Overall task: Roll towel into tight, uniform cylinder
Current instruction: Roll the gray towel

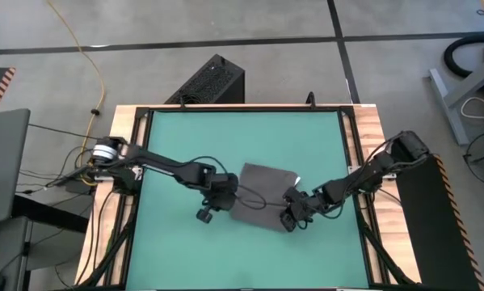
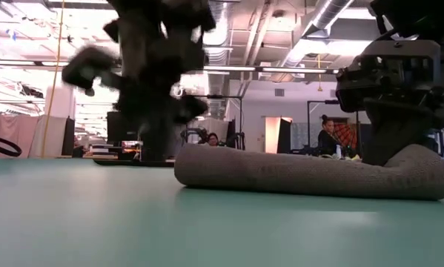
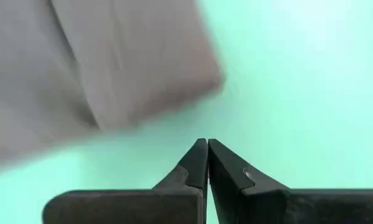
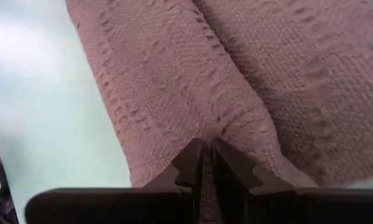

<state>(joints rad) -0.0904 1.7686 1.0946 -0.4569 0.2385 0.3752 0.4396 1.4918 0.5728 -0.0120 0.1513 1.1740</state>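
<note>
While the high view looks straight down, the towel point(image 1: 258, 196) lies as a dark grey patch on the green table point(image 1: 177, 137), a little toward the near edge from the middle, with a small white tag point(image 1: 296, 183) at its right side. The left gripper point(image 1: 219, 196) sits at the towel's left edge and the right gripper point(image 1: 294, 212) at its near right corner. A black box point(image 1: 211, 82) stands on the floor beyond the far edge.

In the low view the towel point(image 2: 310, 172) rests on the table as a long, partly rolled bundle, its right end raised under the right gripper point(image 2: 388, 152). The left gripper point(image 2: 151, 144) stands just behind its left end. 2 people point(image 2: 327, 137) show far back in the room.

In the left wrist view the left gripper point(image 3: 207, 147) has its 2 fingers pressed together with nothing between them, over bare table just beside a corner of the towel point(image 3: 105, 62).

In the right wrist view the right gripper point(image 4: 203, 149) has its fingers nearly together, pinching a fold of the towel point(image 4: 192, 81), whose woven cloth fills most of the picture.
</note>
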